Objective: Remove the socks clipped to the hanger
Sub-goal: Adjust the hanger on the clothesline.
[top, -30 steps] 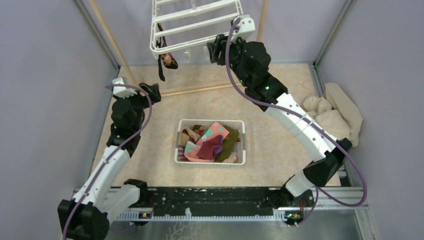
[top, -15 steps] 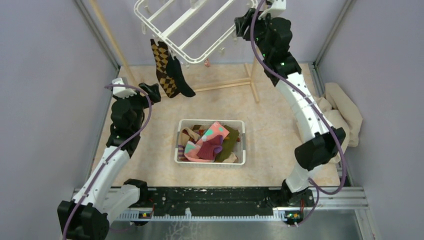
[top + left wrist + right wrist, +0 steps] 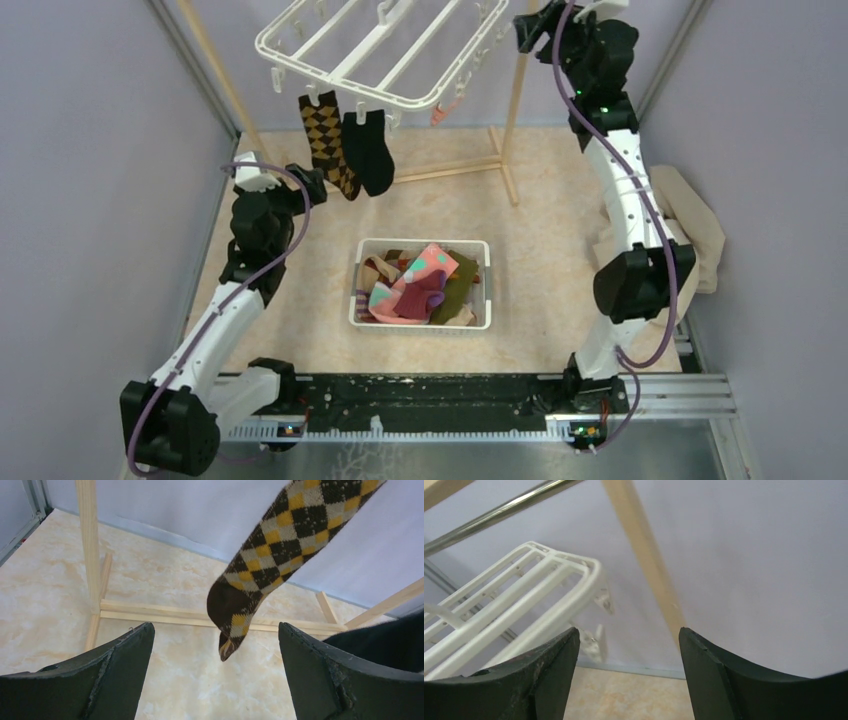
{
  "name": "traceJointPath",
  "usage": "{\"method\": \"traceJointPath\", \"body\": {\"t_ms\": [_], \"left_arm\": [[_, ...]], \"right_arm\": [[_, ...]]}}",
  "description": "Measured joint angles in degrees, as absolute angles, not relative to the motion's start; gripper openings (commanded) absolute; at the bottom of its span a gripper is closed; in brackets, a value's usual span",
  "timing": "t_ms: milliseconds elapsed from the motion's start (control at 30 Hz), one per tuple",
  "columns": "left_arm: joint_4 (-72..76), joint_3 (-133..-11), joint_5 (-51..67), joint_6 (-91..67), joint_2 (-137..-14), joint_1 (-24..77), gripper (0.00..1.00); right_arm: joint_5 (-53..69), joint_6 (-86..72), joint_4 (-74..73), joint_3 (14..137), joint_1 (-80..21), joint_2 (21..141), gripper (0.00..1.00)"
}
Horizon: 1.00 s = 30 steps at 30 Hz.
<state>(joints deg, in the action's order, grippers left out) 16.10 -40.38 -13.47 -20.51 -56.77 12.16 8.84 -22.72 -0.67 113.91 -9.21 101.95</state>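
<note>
— White plastic, that hanger (image 3: 370,50). It hangs tilted, high at the back, with a brown argyle sock (image 3: 325,140) and a black sock (image 3: 368,150) clipped side by side on its near rim.
— And the hands?
— Left hand (image 3: 303,186) is spread wide just under the argyle toe, gripping nothing. Right hand (image 3: 528,30) is up by the hanger's other end, near the wooden pole (image 3: 514,110), released and empty.
— The other socks (image 3: 420,280)?
— Heaped in the white basket (image 3: 422,243) on the worktop (image 3: 310,290).
</note>
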Motion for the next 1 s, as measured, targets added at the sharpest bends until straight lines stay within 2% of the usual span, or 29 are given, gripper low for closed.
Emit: {"method": "traceJointPath", "body": {"t_ms": [133, 333, 500, 733, 1000], "left_arm": [[17.41, -40.53, -13.61, -19.57, -58.28, 12.14, 0.99], [20.75, -40.53, -13.91, -17.72, -60.03, 12.14, 0.99], [24.91, -40.49, -7.27, -18.0, -60.97, 12.16, 0.99], [36.4, -39.97, 4.95, -18.65, -67.09, 12.99, 0.99], [45.17, -40.99, 9.08, -17.91, -77.8, 13.3, 0.99]], "right_arm": [[10.68, -24.38, 1.74, 105.8, -5.85, 96.95, 0.74], [15.88, -28.64, 6.15, 79.26, -6.26, 77.01, 0.73], [21.56, -32.53, 12.21, 66.13, -7.7, 68.51, 0.73], [28.01, -30.89, 17.45, 63.66, -15.62, 77.34, 0.72], [30.5, -27.16, 26.52, 63.75, -24.21, 90.28, 0.71]]}}
